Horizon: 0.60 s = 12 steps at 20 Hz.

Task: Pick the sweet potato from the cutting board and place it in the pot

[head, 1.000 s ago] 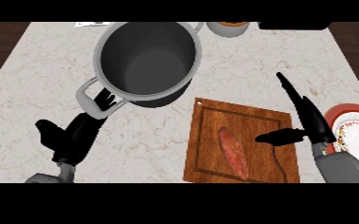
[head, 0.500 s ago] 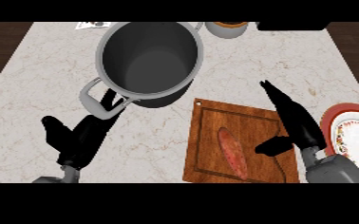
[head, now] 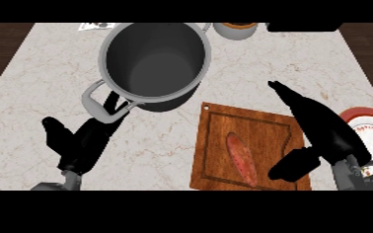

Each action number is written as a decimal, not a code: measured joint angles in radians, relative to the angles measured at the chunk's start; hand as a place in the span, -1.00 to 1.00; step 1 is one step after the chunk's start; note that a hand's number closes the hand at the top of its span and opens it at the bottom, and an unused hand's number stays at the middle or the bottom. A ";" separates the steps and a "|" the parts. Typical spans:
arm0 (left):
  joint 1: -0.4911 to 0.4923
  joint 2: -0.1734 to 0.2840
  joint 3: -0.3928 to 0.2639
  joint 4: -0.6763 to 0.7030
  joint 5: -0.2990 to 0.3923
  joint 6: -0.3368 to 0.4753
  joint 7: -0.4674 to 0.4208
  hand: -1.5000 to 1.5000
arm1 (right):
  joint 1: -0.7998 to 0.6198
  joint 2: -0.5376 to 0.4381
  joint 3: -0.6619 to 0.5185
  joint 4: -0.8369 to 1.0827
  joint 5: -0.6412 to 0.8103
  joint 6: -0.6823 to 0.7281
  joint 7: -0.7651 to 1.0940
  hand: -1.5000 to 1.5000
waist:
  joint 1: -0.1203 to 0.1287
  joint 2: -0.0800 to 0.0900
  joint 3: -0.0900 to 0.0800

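Observation:
A long reddish sweet potato point(head: 241, 158) lies on the wooden cutting board point(head: 218, 128) at the lower middle right. A large grey pot point(head: 154, 64) stands at the upper middle, empty inside, with a handle at its lower left. My right hand point(head: 320, 128) is open over the board's right edge, fingers straight and pointing up-left, thumb hanging toward the board's lower right corner. It is right of the sweet potato and apart from it. My left hand point(head: 80, 143) is open at the lower left, its fingertips near the pot's handle.
A small bowl point(head: 237, 29) stands at the counter's far edge, right of the pot. A red and white object point(head: 358, 121) shows at the right edge behind my right hand. A small printed item point(head: 94, 26) lies at the far left.
My right hand has turned, still over the board's right edge, its fingertips a little further left and its thumb lower, no closer to the sweet potato. The left hand has barely moved.

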 measured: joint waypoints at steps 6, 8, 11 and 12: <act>0.004 -0.025 -0.012 -0.007 -0.020 0.009 0.005 0.00 | -0.080 0.060 0.009 -0.035 -0.086 0.001 0.150 -1.00 | 0.007 0.002 0.000; 0.010 -0.019 -0.005 -0.022 -0.017 0.001 0.010 0.00 | -0.086 0.076 0.013 -0.038 -0.101 -0.005 0.171 -1.00 | 0.008 0.002 0.000; 0.000 -0.028 0.002 -0.001 -0.023 -0.005 0.005 0.00 | -0.082 0.121 0.049 -0.037 -0.076 -0.024 0.186 -1.00 | 0.007 0.003 0.001; -0.005 -0.031 0.003 0.002 -0.025 -0.003 0.012 0.00 | -0.089 0.137 0.057 -0.026 -0.071 -0.030 0.191 -1.00 | 0.008 0.003 0.001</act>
